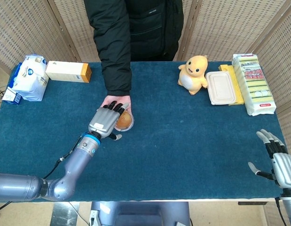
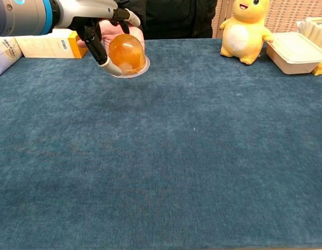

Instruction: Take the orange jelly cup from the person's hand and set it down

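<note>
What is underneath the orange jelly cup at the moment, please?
The person's hand lies under the orange jelly cup, with the left hand closing in from the side. The cup hides most of the palm.

The jelly cup (image 1: 125,121) lies on the person's hand (image 1: 116,101) above the table (image 1: 183,141), with the left hand (image 1: 104,121) just left of it. Far right sits a lidded container (image 1: 220,87), a dinosaur toy (image 1: 194,74) beside it.
</note>
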Available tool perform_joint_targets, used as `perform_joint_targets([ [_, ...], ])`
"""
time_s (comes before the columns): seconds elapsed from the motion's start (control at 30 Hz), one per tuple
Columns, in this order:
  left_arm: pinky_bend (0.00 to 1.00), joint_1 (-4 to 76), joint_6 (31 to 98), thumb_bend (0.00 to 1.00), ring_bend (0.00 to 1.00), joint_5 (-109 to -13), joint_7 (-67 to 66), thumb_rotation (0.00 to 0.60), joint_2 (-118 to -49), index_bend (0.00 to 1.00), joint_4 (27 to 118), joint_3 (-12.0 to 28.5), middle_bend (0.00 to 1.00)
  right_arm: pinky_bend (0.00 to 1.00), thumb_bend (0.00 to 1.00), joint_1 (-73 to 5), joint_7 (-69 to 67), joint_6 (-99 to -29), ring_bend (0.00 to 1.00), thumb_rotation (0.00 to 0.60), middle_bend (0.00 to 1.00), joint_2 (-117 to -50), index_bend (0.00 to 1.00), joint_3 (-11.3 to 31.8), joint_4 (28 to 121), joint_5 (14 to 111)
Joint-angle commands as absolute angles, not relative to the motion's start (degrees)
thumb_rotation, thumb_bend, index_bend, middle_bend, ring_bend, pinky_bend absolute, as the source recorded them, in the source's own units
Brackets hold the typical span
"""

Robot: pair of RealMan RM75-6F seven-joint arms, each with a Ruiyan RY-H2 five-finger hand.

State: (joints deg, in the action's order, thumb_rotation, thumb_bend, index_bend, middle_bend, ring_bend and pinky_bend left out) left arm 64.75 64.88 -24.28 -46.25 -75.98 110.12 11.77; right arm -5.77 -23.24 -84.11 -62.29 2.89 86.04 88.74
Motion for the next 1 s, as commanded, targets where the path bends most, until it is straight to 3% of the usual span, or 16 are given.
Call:
perform_joint_targets([
  [0.03, 0.31, 65.24, 66.54, 0.16, 0.16, -24.59, -46.83, 0.6, -77.39, 0.09, 109.01, 11.73, 0.23, 0.05, 0.32, -5.77, -23.33, -84.16, 0.04, 0.6, 0.04, -62.26, 0.07, 2.95, 86.07, 88.68],
  [0.33, 0.5, 66.05, 69.14, 0.18, 0.32, -23.9, -48.53, 0.6, -80.31, 0.33, 107.0, 11.62, 0.42, 0.05, 0.32, -5.8, -24.23, -84.06, 0.04, 0.6, 0.04, -62.15, 0.07, 2.95, 85.79, 88.61],
  [0.73, 0.55, 65.2, 71.56, 0.21, 0.39, -26.95, -48.2, 0.6, -81.93, 0.41, 106.15, 11.94, 0.5, 0.05, 0.32, -5.78, -24.93, -84.19, 0.04, 0.6, 0.04, -62.08, 0.07, 2.93, 85.56, 88.72],
  [1.0, 0.55, 63.81, 73.04, 0.21, 0.39, -30.71, -46.93, 0.6, -77.73, 0.42, 113.16, 13.56, 0.51, 0.05, 0.32, -5.76, -24.87, -84.21, 0.04, 0.6, 0.04, -62.11, 0.07, 3.0, 85.54, 88.56],
])
